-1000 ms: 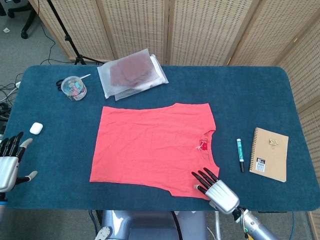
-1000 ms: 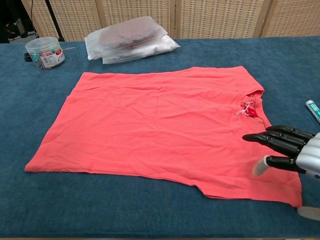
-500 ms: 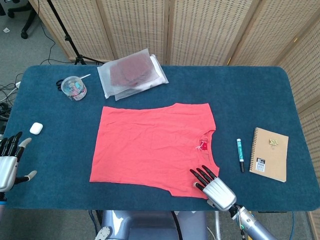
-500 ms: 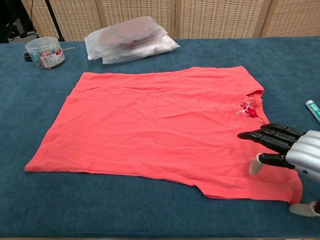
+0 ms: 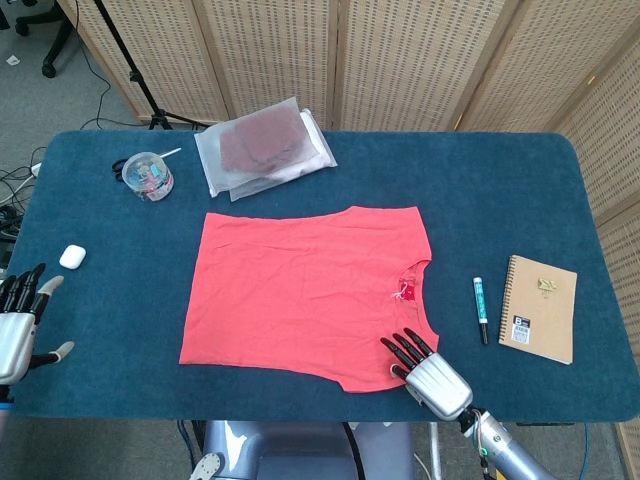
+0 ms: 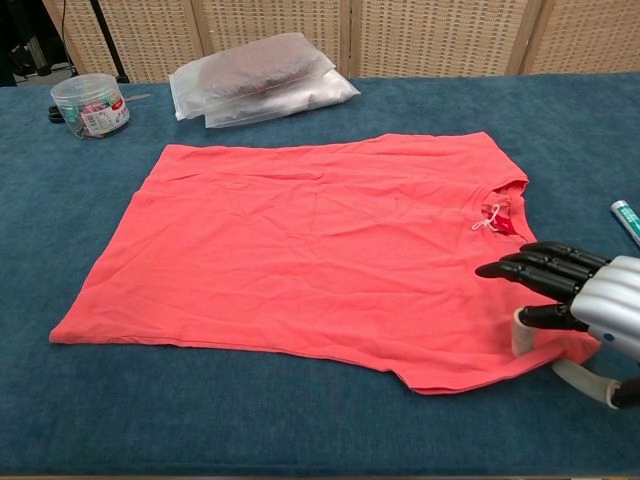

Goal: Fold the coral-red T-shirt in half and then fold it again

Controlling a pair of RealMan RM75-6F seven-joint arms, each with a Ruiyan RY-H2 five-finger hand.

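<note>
The coral-red T-shirt lies spread flat on the blue table, its neck opening toward the right. My right hand is over the shirt's near right corner, fingers stretched out above the cloth. In the chest view the right hand has its thumb tip touching the T-shirt at that corner, and the corner's hem is drawn in under the hand. Cloth shows between the thumb and index finger. My left hand hovers off the table's left edge with fingers apart, holding nothing.
A bagged garment and a clear plastic tub sit at the back left. A white earbud case lies near the left edge. Right of the shirt lie a pen and a brown notebook.
My right hand has crept left and down onto the shirt's near right corner, and that corner's hem has pulled in under it. The left hand has barely moved.
</note>
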